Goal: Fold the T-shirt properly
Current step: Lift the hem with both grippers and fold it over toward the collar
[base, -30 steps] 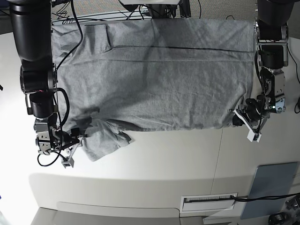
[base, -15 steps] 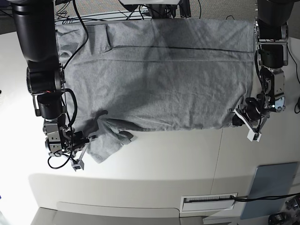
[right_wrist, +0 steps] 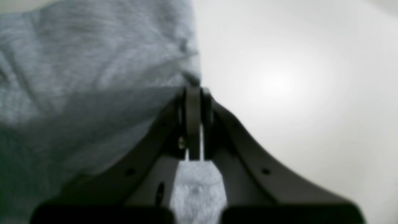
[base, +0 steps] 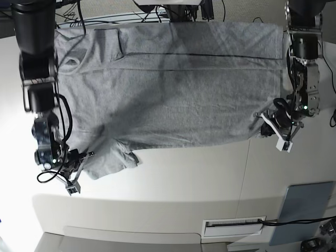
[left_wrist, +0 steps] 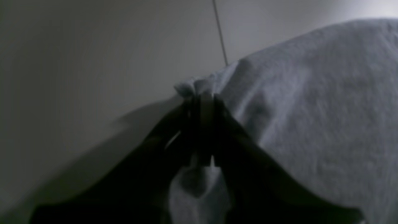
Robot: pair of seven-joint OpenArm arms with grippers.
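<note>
The heather-grey T-shirt (base: 173, 89) lies spread across the white table (base: 184, 184), plain side up, its far edge at the table's back. My left gripper (base: 264, 126) is at the shirt's near right corner, shut on a pinch of the hem. In the left wrist view the gripper (left_wrist: 202, 98) pinches bunched grey cloth (left_wrist: 311, 109). My right gripper (base: 84, 156) is at the near left, shut on the edge of the rumpled sleeve (base: 113, 160). In the right wrist view the gripper (right_wrist: 193, 90) holds the cloth (right_wrist: 93, 77) at its tips. No print or neck label shows.
A blue-grey pad (base: 304, 210) lies at the near right. A white plate with a dark slot (base: 233, 227) sits at the table's front edge. Cables (base: 105, 18) run behind the shirt's far edge. A loose black cable (base: 58, 176) hangs by the right arm.
The right-wrist arm has shifted left, drawing the sleeve and the shirt's left side outward and flatter. The left gripper has moved slightly up with its corner.
</note>
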